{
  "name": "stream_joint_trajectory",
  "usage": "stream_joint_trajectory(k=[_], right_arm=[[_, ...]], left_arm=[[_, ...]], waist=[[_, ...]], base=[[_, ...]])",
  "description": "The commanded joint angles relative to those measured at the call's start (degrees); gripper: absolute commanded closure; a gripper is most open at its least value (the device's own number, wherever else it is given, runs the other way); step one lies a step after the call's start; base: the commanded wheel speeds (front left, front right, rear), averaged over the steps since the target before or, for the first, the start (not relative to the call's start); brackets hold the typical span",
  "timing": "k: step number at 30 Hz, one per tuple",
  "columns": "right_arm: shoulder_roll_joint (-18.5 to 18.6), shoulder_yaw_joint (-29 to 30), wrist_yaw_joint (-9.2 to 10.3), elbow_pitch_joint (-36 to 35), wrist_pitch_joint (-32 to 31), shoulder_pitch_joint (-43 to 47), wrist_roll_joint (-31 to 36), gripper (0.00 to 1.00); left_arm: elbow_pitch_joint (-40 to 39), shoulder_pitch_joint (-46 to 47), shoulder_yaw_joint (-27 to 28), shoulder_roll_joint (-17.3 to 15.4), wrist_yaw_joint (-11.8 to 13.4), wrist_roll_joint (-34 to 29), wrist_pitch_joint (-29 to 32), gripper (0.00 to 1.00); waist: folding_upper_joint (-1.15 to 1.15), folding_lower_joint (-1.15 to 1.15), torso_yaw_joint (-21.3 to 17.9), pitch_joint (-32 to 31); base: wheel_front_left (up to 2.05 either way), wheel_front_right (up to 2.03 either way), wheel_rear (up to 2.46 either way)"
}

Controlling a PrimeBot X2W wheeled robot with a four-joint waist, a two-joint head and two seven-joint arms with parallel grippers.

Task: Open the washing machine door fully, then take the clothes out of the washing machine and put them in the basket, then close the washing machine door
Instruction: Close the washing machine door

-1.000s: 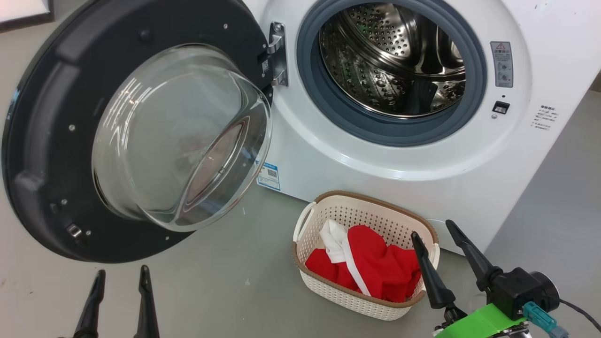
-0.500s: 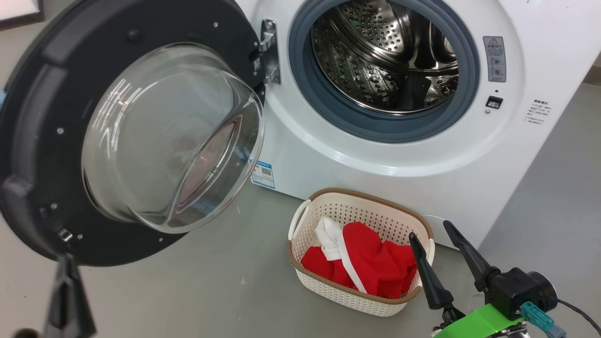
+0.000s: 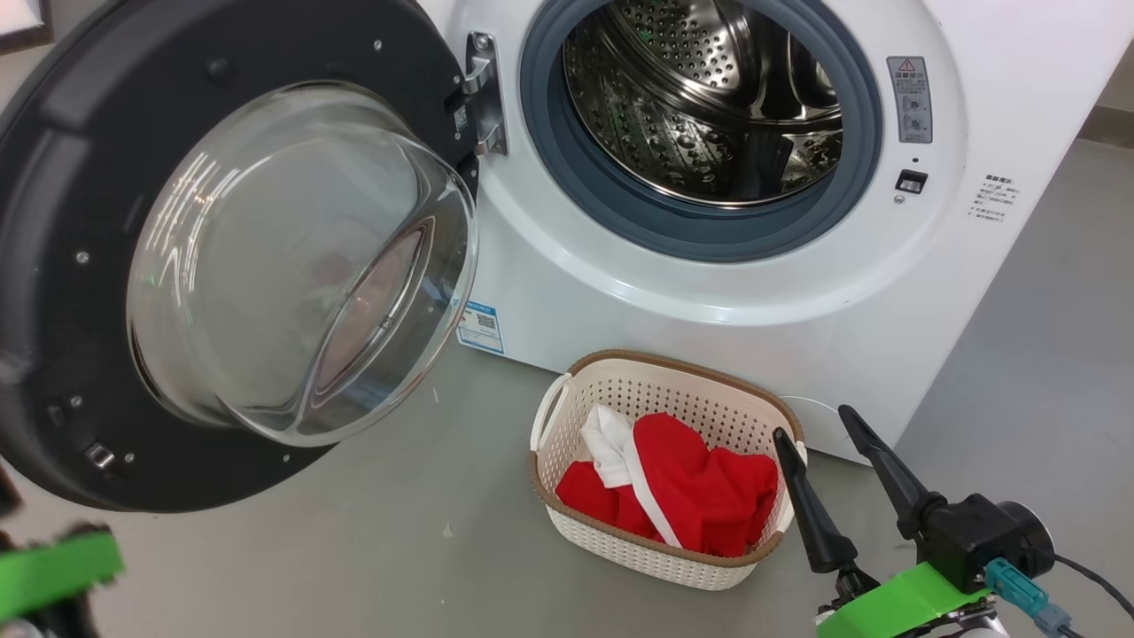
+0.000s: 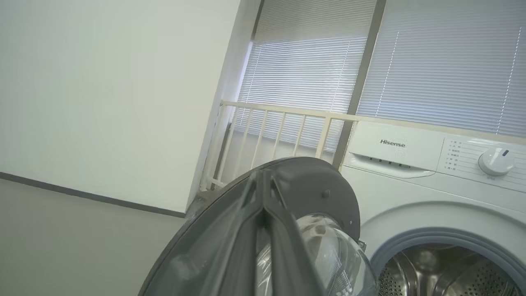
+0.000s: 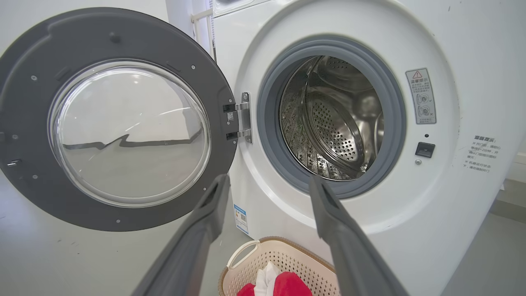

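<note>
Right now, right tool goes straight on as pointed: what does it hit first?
Likely the washer at its gasket, left of the opening; the basket sits under the line of the right tool. Depth unclear.

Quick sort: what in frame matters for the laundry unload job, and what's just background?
Job:
- washing machine door, open
- washing machine, no clothes visible in drum
- clothes, in the basket
- basket, on the floor in front of the machine

Background:
- white railing
- window blinds
</note>
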State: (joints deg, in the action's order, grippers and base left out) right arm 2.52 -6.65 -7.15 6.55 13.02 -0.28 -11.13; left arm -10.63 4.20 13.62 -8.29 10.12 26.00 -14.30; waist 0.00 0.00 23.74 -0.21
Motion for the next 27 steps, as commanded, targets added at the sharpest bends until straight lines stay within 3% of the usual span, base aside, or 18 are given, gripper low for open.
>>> stream_joint_trajectory(k=[1,7,11,14,21,27], right_arm=[[0.4,-1.3,-0.34,-1.8,-0.1,-2.2,0.2,0.00],[0.4,-1.4,-0.34,-2.2,-0.5,-2.2,0.2,0.00],[0.4,-1.3,-0.34,-2.3,-0.6,-2.1,0.2,0.00],[0.4,-1.2,-0.34,-2.4,-0.6,-2.0,0.2,0.00],[0.4,-1.1,-0.34,-2.5,-0.9,-1.8,0.4,0.00],[0.4,-1.2,-0.34,-3.0,-1.4,-1.9,0.8,0.00]], left_arm=[[0.3,5.0,3.4,-1.9,-1.3,2.8,-0.5,1.00],[8.3,14.8,8.5,-3.7,-4.7,14.1,1.3,1.00],[12.6,19.6,11.4,-4.1,-5.7,20.5,3.1,1.00],[17.6,23.0,13.1,-6.4,-6.4,23.5,4.8,1.00],[34.3,31.9,16.1,-10.2,-7.1,31.9,11.6,1.00],[45.8,37.4,16.8,-13.5,-6.6,34.5,15.3,1.00]], waist=[[0.00,0.00,0.0,-0.1],[0.00,0.00,-0.5,-0.2],[0.00,0.00,-0.9,-0.3],[0.00,0.00,-1.3,-0.4],[0.00,0.00,-2.0,-0.6],[0.00,0.00,-2.5,-0.5]], base=[[0.00,0.00,0.00],[0.00,0.00,0.00],[0.00,0.00,0.00],[0.00,0.00,0.00],[0.00,0.00,0.00],[0.00,0.00,0.00]])
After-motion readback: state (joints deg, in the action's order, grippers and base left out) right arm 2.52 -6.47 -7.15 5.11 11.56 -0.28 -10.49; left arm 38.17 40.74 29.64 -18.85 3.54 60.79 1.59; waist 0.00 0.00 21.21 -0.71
